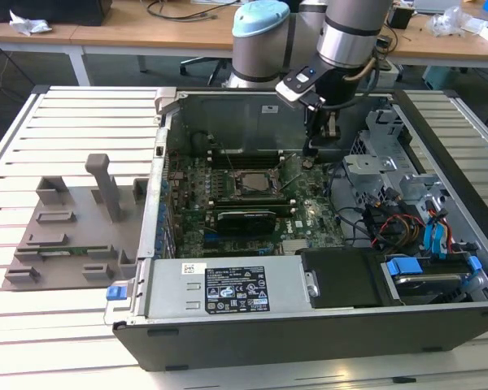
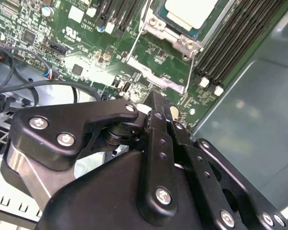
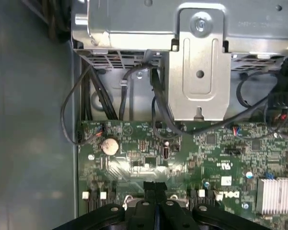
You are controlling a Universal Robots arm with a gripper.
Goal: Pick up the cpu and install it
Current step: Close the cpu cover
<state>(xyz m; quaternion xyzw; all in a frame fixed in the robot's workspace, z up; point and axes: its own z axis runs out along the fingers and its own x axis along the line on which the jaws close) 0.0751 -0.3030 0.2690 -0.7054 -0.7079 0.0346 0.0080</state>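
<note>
The cpu [image 2: 189, 10], a pale silver-white square, lies in the metal-framed socket [image 2: 175, 40] on the green motherboard. In the exterior view the socket [image 1: 256, 184] is in the middle of the open computer case [image 1: 309, 341]. My gripper [image 1: 309, 161] hangs just off the socket's side toward the exterior view's right, low over the board. Both wrist views show its black fingers [image 2: 156, 103] pressed together, with nothing between the fingers [image 3: 155, 189]. Thin wire levers [image 2: 134, 48] run along the socket frame.
A grey drive cage [image 1: 374, 171] and black cables [image 3: 158, 105] stand close beside the gripper. Memory slots [image 2: 235, 43] flank the socket. The power supply [image 1: 228, 288] fills the left part of the case's front. A grey fixture [image 1: 73, 219] holding a green memory stick [image 1: 65, 250] lies outside, at the exterior view's left.
</note>
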